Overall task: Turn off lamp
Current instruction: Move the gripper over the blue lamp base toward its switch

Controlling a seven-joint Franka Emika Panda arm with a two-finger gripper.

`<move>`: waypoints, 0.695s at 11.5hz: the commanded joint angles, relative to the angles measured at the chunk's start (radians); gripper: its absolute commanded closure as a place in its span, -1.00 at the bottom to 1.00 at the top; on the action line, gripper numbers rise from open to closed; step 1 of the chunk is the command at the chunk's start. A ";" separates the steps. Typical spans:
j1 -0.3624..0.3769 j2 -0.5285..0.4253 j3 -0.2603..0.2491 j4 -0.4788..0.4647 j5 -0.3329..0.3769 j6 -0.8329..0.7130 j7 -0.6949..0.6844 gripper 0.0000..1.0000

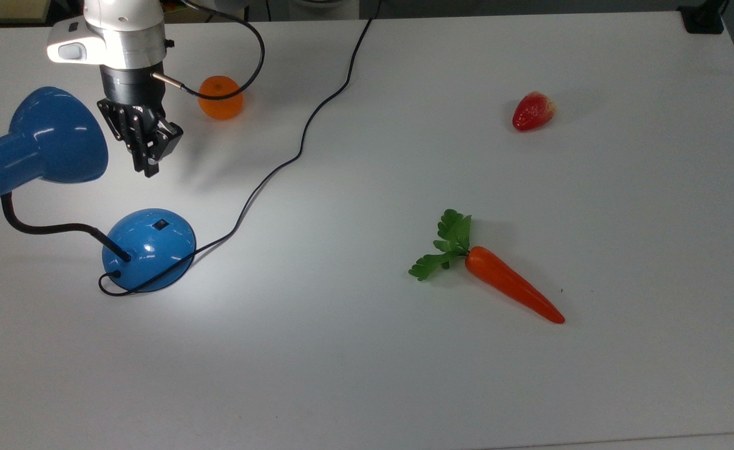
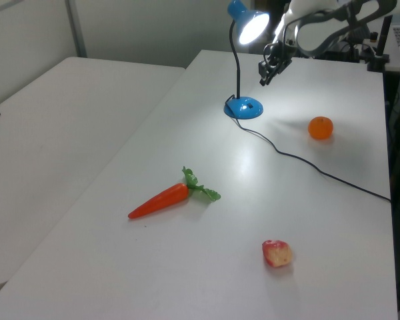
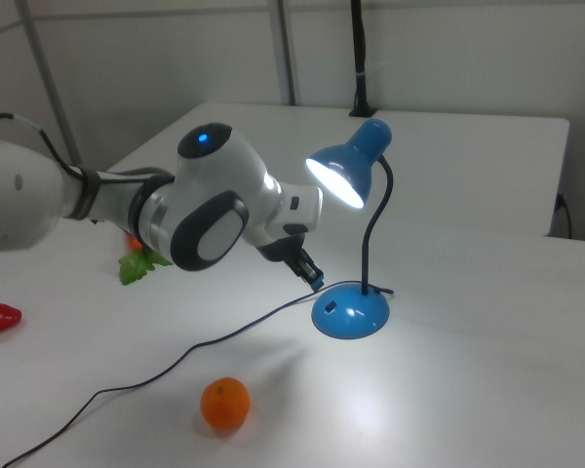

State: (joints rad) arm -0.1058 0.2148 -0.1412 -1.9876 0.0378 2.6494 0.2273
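The gripper (image 1: 148, 167), its 2 fingers pressed together and holding nothing, hangs above the table (image 1: 404, 375) between the lamp's shade and base. The lamp (image 1: 149, 249) is lit, at the top view's left. An orange (image 1: 220, 104) lies nearby.

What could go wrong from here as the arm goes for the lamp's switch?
The switch is small on the domed base; the shut gripper could slide off it or push the lamp along the table. The shade sits close beside the gripper, so the arm might knock it.
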 commanded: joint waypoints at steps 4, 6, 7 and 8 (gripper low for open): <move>0.017 0.090 -0.008 -0.020 0.016 0.181 0.061 0.61; 0.018 0.100 -0.008 -0.016 0.014 0.182 0.061 0.60; 0.018 0.113 -0.008 0.002 0.014 0.182 0.061 0.61; 0.018 0.132 -0.008 0.022 0.014 0.182 0.066 0.61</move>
State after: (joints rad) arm -0.1007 0.3111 -0.1412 -2.0017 0.0378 2.8122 0.2757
